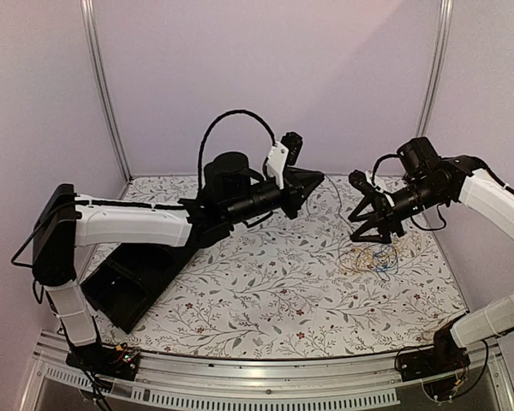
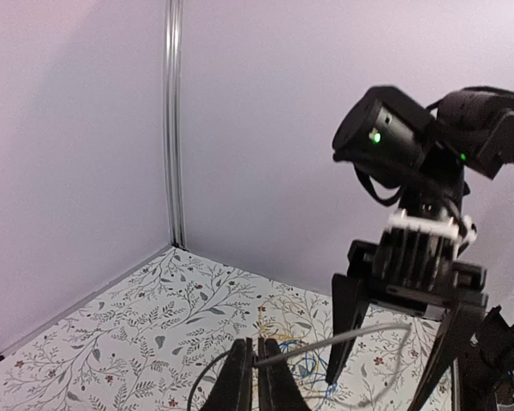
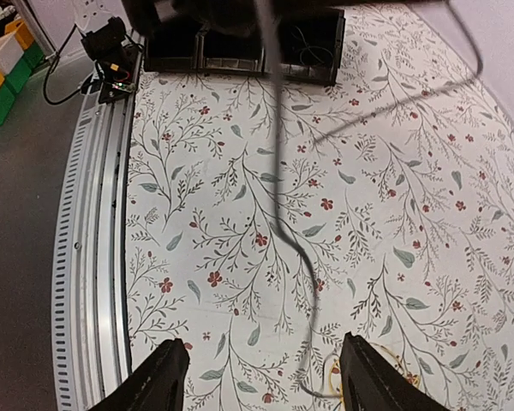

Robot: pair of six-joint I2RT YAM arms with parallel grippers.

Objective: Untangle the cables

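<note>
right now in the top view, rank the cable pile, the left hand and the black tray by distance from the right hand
1. cable pile: just below the open right hand.
2. left hand: to its left, shut on a grey cable.
3. black tray: far off at the left.

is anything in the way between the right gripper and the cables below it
Nothing visible. The right gripper hangs open directly over the cables. Only one strand of them, pinched in the shut left gripper, runs up between its fingers.
</note>
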